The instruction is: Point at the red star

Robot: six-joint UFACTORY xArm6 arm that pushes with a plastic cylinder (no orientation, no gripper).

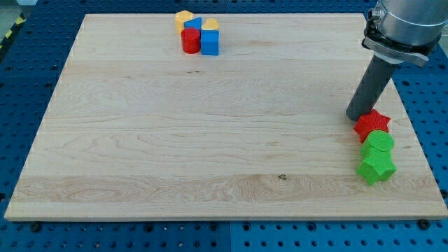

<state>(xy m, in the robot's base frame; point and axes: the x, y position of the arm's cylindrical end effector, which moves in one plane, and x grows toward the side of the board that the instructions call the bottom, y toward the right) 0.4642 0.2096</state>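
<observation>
Rod end first: my tip [355, 116] rests on the wooden board [210, 140] near its right edge, holding nothing and touching the upper left side of the red star [372, 124]. Just below the star, in a short column toward the view's bottom, sit a green round block [379, 144] and a green star [376, 168]. Well apart at the view's top, a tight cluster gathers a red cylinder [190, 40], a blue cube [209, 43], another blue block [194, 24] and two yellow blocks [183, 17] [210, 24].
</observation>
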